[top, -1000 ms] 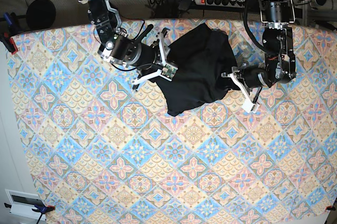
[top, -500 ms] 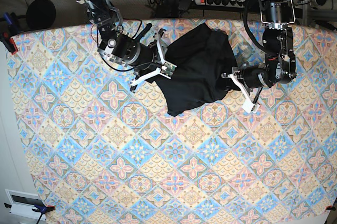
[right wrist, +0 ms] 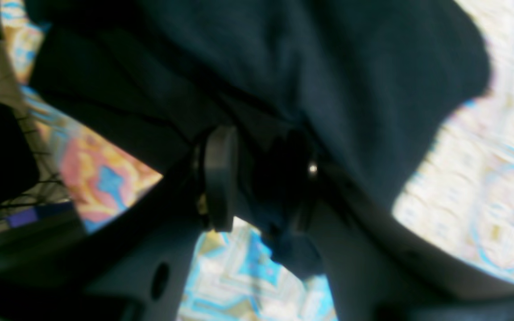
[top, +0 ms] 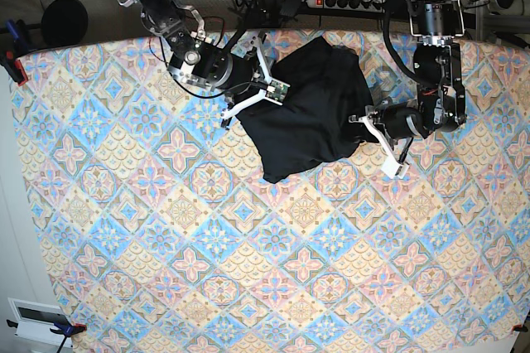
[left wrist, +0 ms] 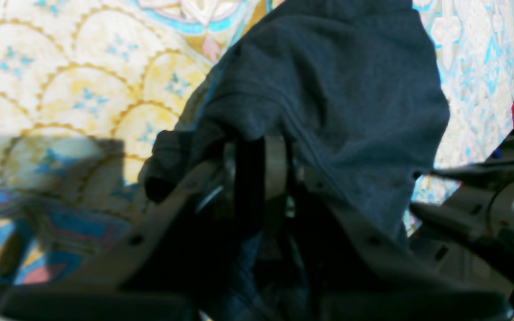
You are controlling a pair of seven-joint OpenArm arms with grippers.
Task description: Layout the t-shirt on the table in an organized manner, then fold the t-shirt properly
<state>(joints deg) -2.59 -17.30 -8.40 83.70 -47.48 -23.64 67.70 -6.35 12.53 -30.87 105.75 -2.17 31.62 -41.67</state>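
Both my arms reach in low from the far edge of the desk point(top: 166, 270). My left claw point(left wrist: 261, 147) pinches a ribbed fold of the t-shirt point(top: 310, 113); my right claw point(right wrist: 261, 178) is part open over the soft black cloth. From above the shirt is a crumpled lump on the tile-patterned cover; only my left claw pinches it.
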